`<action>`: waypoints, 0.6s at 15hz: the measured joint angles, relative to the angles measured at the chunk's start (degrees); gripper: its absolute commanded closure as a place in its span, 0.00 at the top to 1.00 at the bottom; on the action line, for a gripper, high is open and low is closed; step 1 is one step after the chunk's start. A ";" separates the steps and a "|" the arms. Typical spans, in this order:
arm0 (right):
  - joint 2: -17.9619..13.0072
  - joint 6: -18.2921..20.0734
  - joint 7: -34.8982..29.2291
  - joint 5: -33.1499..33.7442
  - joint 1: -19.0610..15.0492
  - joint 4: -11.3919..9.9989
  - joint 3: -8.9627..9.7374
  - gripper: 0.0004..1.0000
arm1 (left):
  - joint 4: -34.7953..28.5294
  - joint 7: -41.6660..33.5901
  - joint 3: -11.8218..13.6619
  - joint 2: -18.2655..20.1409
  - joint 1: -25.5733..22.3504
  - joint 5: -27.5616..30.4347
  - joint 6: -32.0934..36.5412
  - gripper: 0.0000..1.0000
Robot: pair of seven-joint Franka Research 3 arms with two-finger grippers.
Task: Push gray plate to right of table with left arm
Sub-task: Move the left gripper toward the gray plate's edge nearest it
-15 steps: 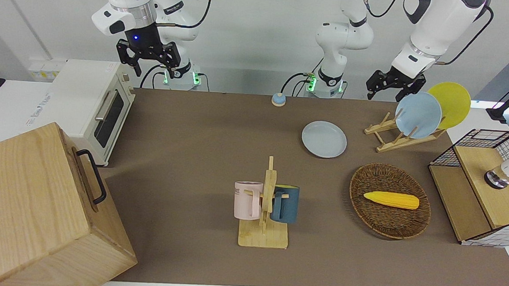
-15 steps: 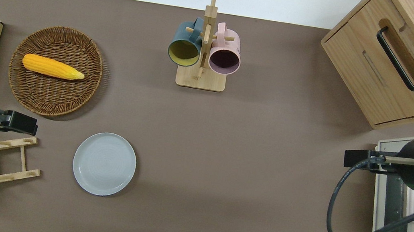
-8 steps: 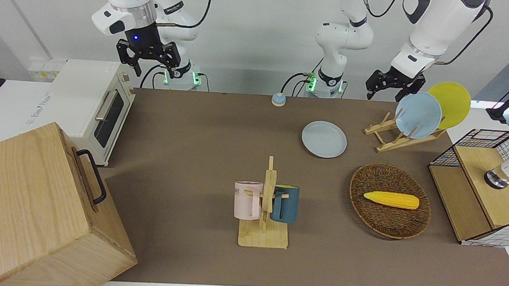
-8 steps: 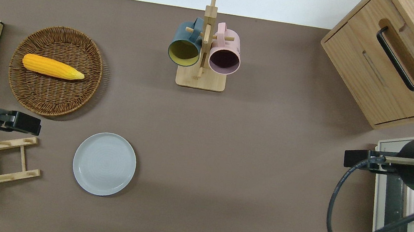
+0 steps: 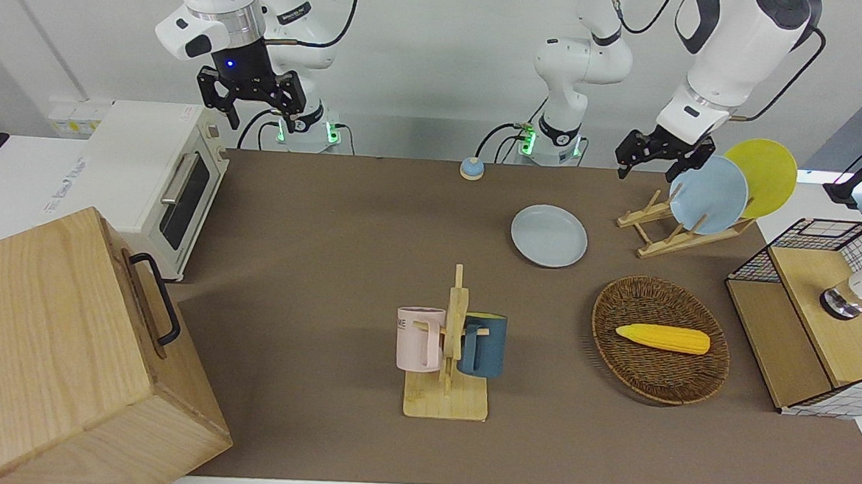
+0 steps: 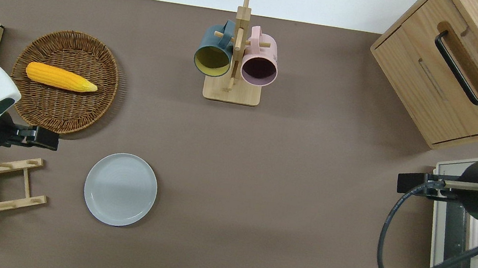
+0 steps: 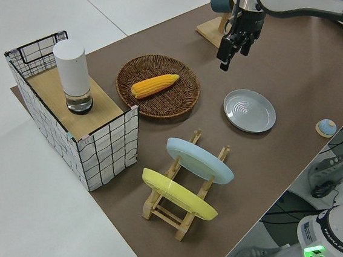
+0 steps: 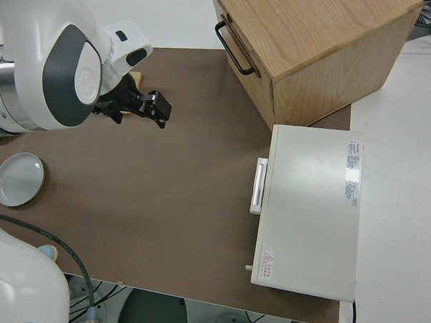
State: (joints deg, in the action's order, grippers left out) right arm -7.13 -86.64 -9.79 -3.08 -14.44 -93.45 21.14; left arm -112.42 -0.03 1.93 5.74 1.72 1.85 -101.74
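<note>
The gray plate lies flat on the brown table, toward the left arm's end. My left gripper hangs in the air with its fingers open and nothing between them. In the overhead view it is over bare mat between the wicker basket and the wooden dish rack, apart from the plate. The right gripper is parked and open.
A dish rack holds a sky-blue plate and a yellow plate. A wicker basket holds corn. Also here: a mug tree, a toaster oven, a wooden cabinet, a wire crate and a small bell.
The left gripper has come down and moved slightly toward the table's middle, closer to the gray plate. The plate and the right arm have not moved.
</note>
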 measured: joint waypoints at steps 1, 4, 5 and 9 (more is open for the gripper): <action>0.00 0.00 0.00 0.00 0.00 0.00 0.00 1.00 | -1.55 0.00 -0.05 -0.10 0.01 0.00 -1.62 0.99; 0.00 0.00 0.00 0.00 0.00 0.00 0.00 1.00 | -5.50 0.11 -0.21 -0.21 0.01 0.00 -5.16 0.99; 0.00 0.00 0.00 0.00 0.00 0.00 0.00 1.00 | -6.60 0.51 -0.22 -0.23 0.01 0.00 -5.71 0.99; 0.00 0.00 0.00 0.00 0.00 0.00 0.00 1.00 | -11.51 2.99 -0.23 -0.34 0.01 0.01 -9.28 0.99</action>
State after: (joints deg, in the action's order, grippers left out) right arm -7.13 -86.64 -9.79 -3.08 -14.44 -93.45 21.14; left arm -123.94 2.96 1.70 5.41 1.73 1.86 -111.02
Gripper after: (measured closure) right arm 0.004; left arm 0.009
